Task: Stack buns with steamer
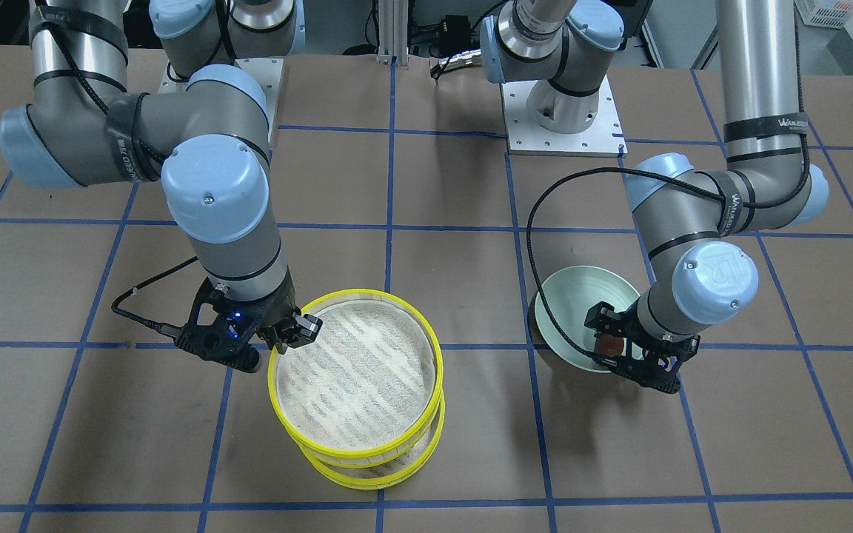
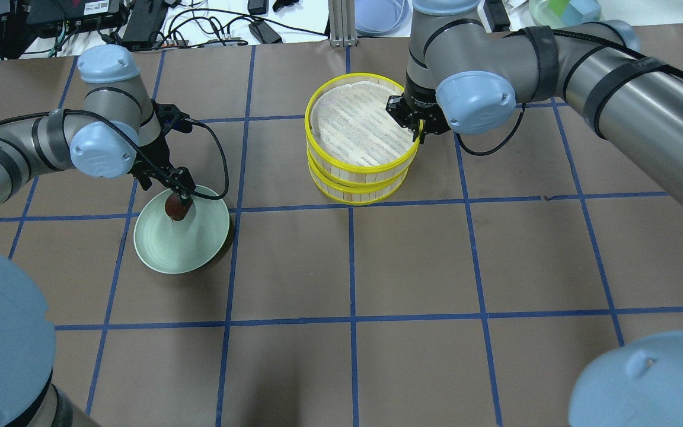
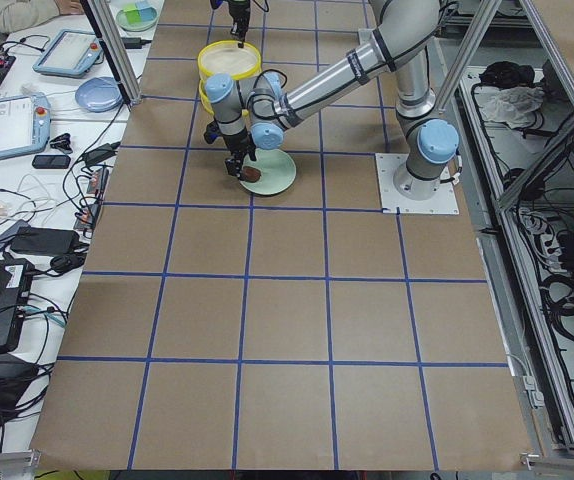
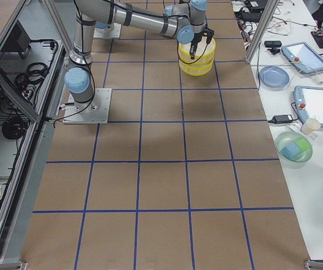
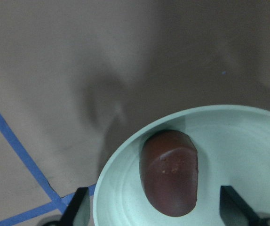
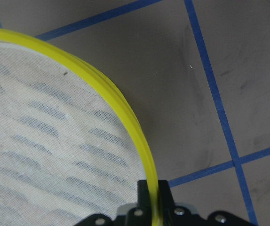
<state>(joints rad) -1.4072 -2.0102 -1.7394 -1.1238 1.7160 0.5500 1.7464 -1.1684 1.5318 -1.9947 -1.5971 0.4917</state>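
Note:
Two yellow-rimmed steamer trays are stacked mid-table. The top tray (image 1: 356,370) (image 2: 359,127) is empty and sits slightly offset over the lower tray (image 1: 375,477) (image 2: 356,193). My right gripper (image 1: 286,342) (image 2: 417,127) (image 6: 153,188) is shut on the top tray's yellow rim (image 6: 125,110). The dark reddish-brown bun (image 5: 169,172) (image 2: 174,209) (image 1: 609,345) lies near the edge of the mint-green plate (image 2: 181,249) (image 1: 567,311) (image 5: 248,150). My left gripper (image 2: 180,204) (image 1: 619,348) is open, its fingers on either side of the bun. The cream-yellow bun is hidden.
The arm bases (image 1: 561,111) stand on white plates at the robot's side of the table. A black cable (image 1: 537,222) loops over the plate. Beyond the far table edge lie tablets, a blue plate (image 4: 273,75) and cables.

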